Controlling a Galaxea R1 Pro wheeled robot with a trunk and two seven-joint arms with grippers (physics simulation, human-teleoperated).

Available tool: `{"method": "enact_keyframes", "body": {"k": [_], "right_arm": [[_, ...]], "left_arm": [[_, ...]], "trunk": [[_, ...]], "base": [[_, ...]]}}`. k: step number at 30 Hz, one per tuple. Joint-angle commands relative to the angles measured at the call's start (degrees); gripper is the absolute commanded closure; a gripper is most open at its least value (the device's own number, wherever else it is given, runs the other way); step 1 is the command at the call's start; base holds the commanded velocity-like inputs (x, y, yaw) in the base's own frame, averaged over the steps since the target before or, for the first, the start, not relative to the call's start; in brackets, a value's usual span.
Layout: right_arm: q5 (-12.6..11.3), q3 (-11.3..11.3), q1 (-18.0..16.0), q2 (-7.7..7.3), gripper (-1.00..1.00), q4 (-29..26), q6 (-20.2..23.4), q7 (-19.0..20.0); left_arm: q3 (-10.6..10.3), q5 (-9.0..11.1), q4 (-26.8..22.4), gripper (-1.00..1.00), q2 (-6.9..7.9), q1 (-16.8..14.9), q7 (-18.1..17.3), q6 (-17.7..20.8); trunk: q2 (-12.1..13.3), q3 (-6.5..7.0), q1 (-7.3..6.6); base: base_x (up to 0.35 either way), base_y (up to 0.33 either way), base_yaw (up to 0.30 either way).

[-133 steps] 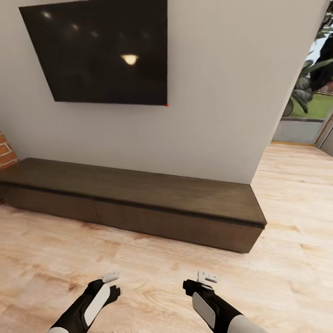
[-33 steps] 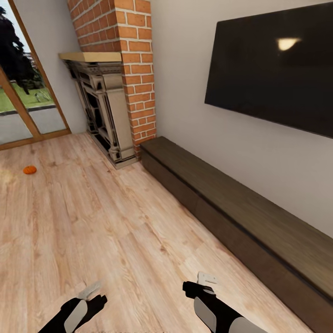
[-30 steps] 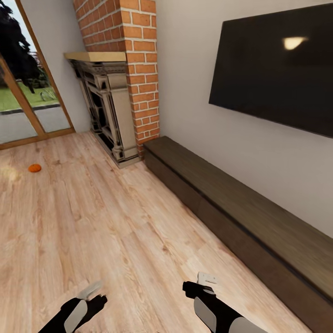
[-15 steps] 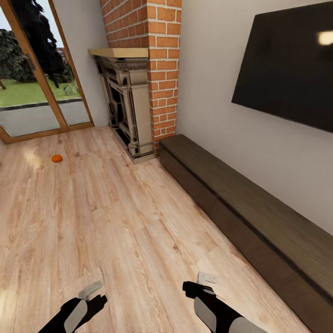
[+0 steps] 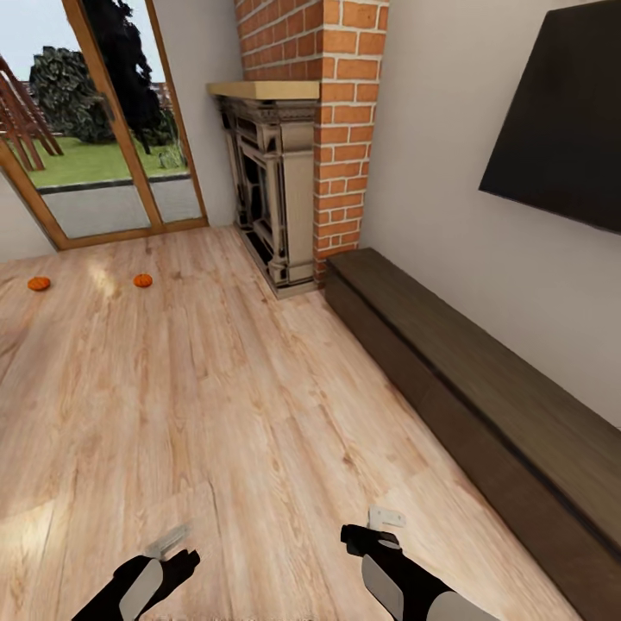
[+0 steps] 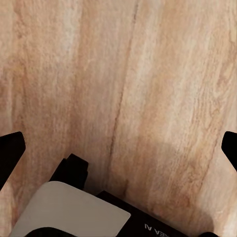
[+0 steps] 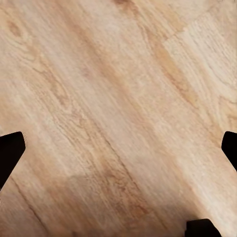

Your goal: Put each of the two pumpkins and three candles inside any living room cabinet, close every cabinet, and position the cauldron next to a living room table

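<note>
Two small orange pumpkins lie on the wooden floor far ahead to the left, one (image 5: 142, 280) nearer the fireplace and one (image 5: 39, 283) further left. The long, low dark brown cabinet (image 5: 483, 388) runs along the right wall, its fronts closed. My left gripper (image 5: 168, 543) and right gripper (image 5: 385, 517) hang low over bare floor at the near edge, far from the pumpkins. In the wrist views, the left gripper (image 6: 118, 148) and right gripper (image 7: 118, 148) have dark fingertips wide apart with nothing between them. The candles, cauldron and table are out of view.
A brick chimney with a dark fireplace (image 5: 272, 207) stands at the cabinet's far end. Glass doors (image 5: 103, 147) in wooden frames fill the far left wall. A black TV (image 5: 561, 129) hangs above the cabinet. Open wooden floor lies between me and the pumpkins.
The camera has swung further left. The fireplace and TV slid right in the picture, and a second pumpkin came into view. Both arms keep their pose.
</note>
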Motion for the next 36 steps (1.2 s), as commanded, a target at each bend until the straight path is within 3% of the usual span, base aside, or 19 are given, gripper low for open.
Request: {"method": "enact_keyframes", "body": {"k": [1,21,36], "right_arm": [[-0.31,0.49,-0.04,-0.04,-1.0,-0.1,0.18,-0.43],[-0.23,0.57,1.28,0.05,-1.0,-0.17,-4.07,-0.43],[0.23,0.57,1.37,0.05,-1.0,-0.18,-4.38,-0.45]], "left_arm": [[-0.07,0.55,-0.14,-1.0,-0.01,0.0,0.4,0.26],[-0.07,0.51,-0.14,-1.0,0.09,0.0,0.34,0.26],[-0.06,0.37,-0.14,-1.0,0.14,0.0,0.32,0.26]], "trunk": [[-0.03,-0.11,0.0],[-0.03,-1.35,0.0],[-0.03,-1.59,0.0]], "base": [[0.0,0.0,0.234],[0.007,0.0,0.234],[0.26,0.028,0.263]]}}
